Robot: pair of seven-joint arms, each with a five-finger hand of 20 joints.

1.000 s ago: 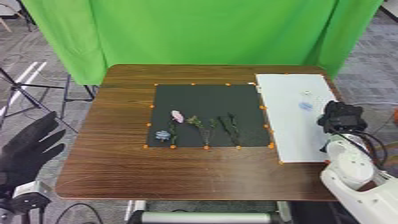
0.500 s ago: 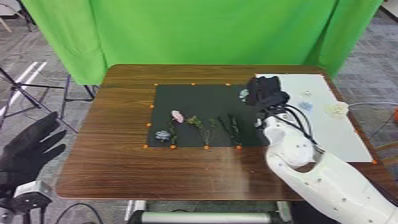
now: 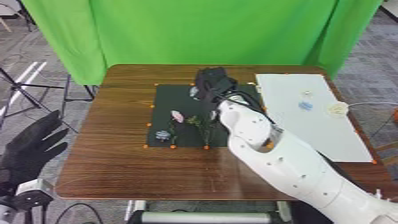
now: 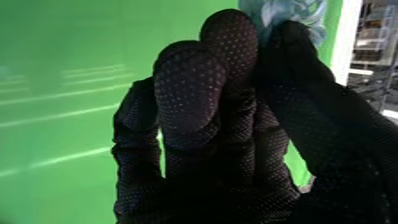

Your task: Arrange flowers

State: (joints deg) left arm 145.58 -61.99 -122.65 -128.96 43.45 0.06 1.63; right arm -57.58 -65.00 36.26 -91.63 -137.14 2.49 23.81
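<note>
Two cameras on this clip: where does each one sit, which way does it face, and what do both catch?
Head view: on the robot's head, looking forward and down at the table, the dark mat and the white sheet; the left hand and the right arm show.

Right wrist view: on the right arm's wrist, looking along the black-gloved right hand past its fingers to the green curtain.

Shared: the right hand, the curtain and the pale blue flower it holds.
</note>
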